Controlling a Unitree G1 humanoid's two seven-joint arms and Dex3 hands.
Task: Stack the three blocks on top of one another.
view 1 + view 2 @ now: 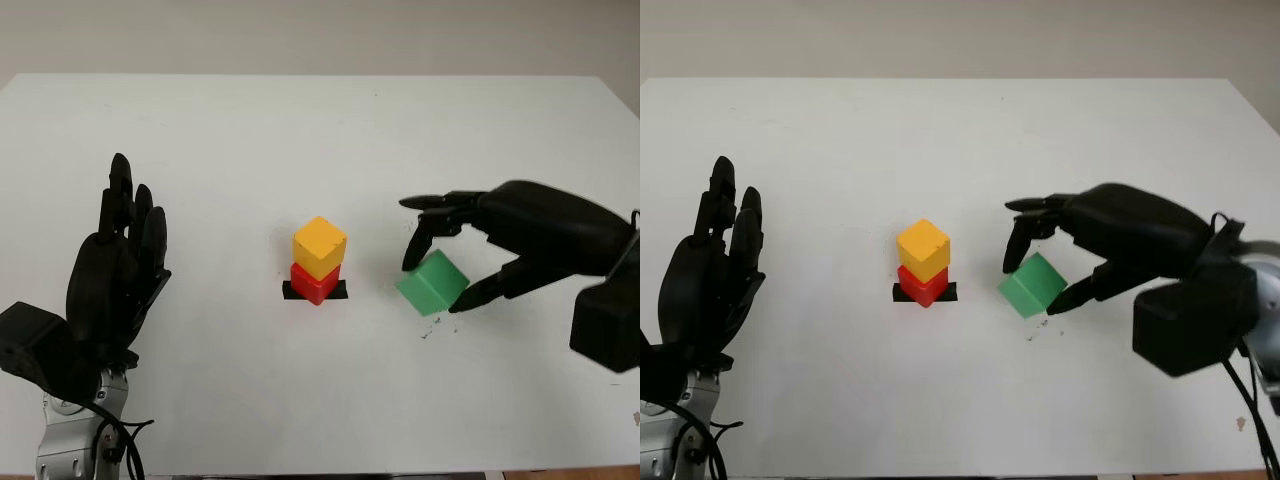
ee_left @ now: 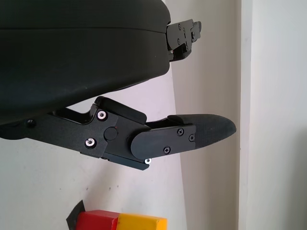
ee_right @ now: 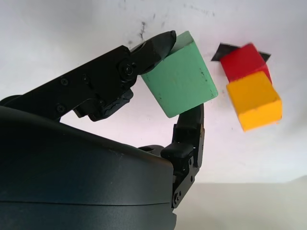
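White tabletop (image 1: pixel 330 140) under you: your right hand (image 1: pixel 470 245) pinches the tilted green block (image 1: pixel 432 282), so level it before carrying it over the yellow block (image 1: pixel 319 246) on the red block (image 1: pixel 315 283) just beyond your fingertips, left hand (image 1: pixel 120 265) open, parked well apart.

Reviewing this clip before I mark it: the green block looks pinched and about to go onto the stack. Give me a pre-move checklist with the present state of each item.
1. Right hand has the green block: ok, fingertips press opposite sides in the right wrist view.
2. Green block level for placing: not ok, it is tilted on a corner.
3. Green block off the table: cannot tell.
4. Yellow block on the red block: ok, though twisted relative to it.
5. Red block on the black tape mark: ok.
6. Left hand out of the way: ok, open, well to the stack's left.
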